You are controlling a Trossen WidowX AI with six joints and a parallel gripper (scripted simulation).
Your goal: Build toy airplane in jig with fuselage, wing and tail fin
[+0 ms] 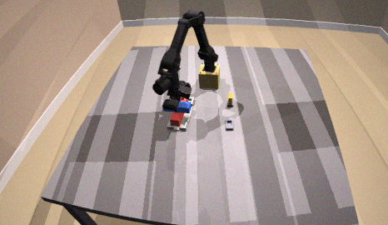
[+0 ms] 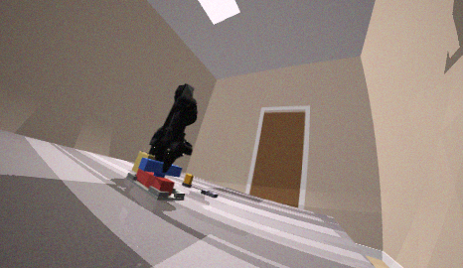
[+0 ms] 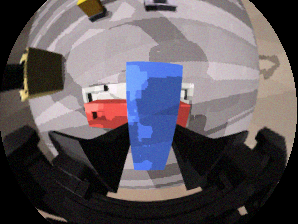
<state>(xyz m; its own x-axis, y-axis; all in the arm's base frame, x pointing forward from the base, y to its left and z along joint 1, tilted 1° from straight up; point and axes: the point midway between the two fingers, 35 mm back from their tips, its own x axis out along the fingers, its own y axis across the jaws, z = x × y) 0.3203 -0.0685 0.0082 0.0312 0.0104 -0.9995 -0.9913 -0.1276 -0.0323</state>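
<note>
The red fuselage (image 1: 176, 119) (image 2: 162, 184) (image 3: 106, 114) lies in the pale jig (image 1: 183, 127) (image 3: 116, 92). A dark socket shows near one end of its top in the wrist view. My gripper (image 1: 177, 106) (image 2: 166, 168) (image 3: 150, 124) is shut on the blue wing (image 1: 185, 107) (image 2: 151, 165) (image 3: 154, 95). The wing lies crosswise over the fuselage's middle, very close to its top. The wing hides its own tab and the socket below, so I cannot tell whether they are joined. The yellow tail fin (image 1: 230, 97) (image 2: 188, 178) (image 3: 90, 6) stands apart from the jig, with a dark lower part.
A small grey slotted block (image 1: 229, 126) (image 2: 210, 194) lies near the tail fin, on the table. The yellow box-shaped base (image 1: 209, 79) (image 3: 46, 74) under the arm stands behind the jig in the top view.
</note>
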